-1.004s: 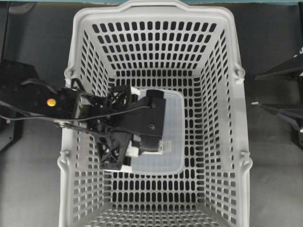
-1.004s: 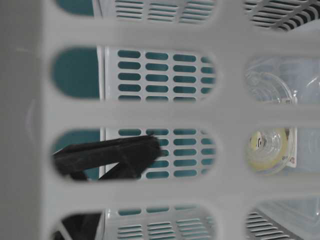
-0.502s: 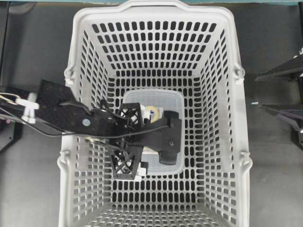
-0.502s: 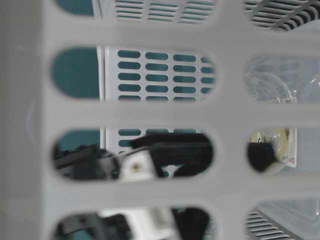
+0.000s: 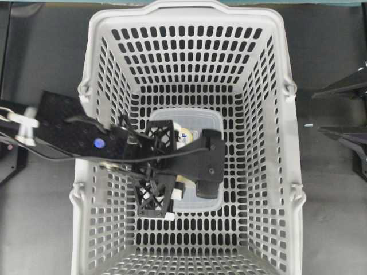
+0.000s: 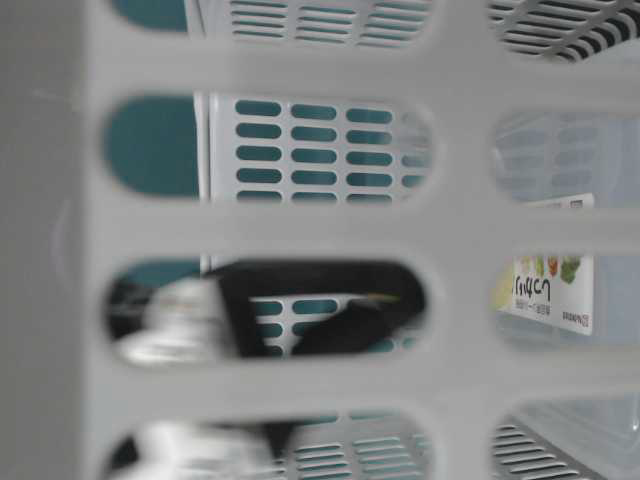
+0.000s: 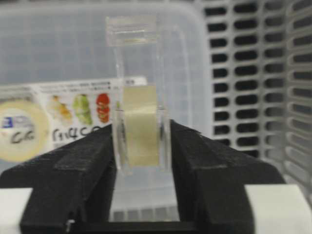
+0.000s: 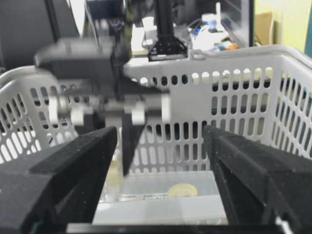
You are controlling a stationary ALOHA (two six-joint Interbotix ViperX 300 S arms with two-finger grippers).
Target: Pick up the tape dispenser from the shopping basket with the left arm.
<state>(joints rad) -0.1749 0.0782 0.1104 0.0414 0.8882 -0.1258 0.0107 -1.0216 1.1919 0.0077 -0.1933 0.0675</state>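
1. The tape dispenser point(image 7: 140, 124) stands up between the two black fingers point(image 7: 73, 180) of your left gripper point(image 7: 141, 161). Both fingers press on its clear sides, so the gripper is pinching it. You can see the pale tape roll inside it.
2. The dispenser sits low in the shopping basket point(image 5: 189, 14), right over the clear food box point(image 5: 203, 117). From above you see only a small pale bit of it point(image 5: 184, 136) beside the gripper.
3. The food box lies flat on the basket floor, near the middle. Its label with little pictures of food shows in the left wrist view point(image 7: 73, 114) and in the table-level view point(image 6: 553, 290).
4. Your left arm point(image 5: 80, 137) comes in over the basket's left rim. Its cable passes close above that rim.
5. The basket walls stand tall on all sides of the gripper. The left wall is the nearest one to the fingers. There is more open floor toward the right wall and toward the far wall.
6. Straight above the gripper the basket is open.
7. Your right gripper point(image 8: 161, 161) is outside the basket, well apart from it. Its two black fingers point(image 8: 63, 170) are spread wide and hold nothing.
8. The basket stands on a dark table point(image 5: 330, 229). Behind it, in the right wrist view, you can see a cluttered room point(image 8: 209, 24).
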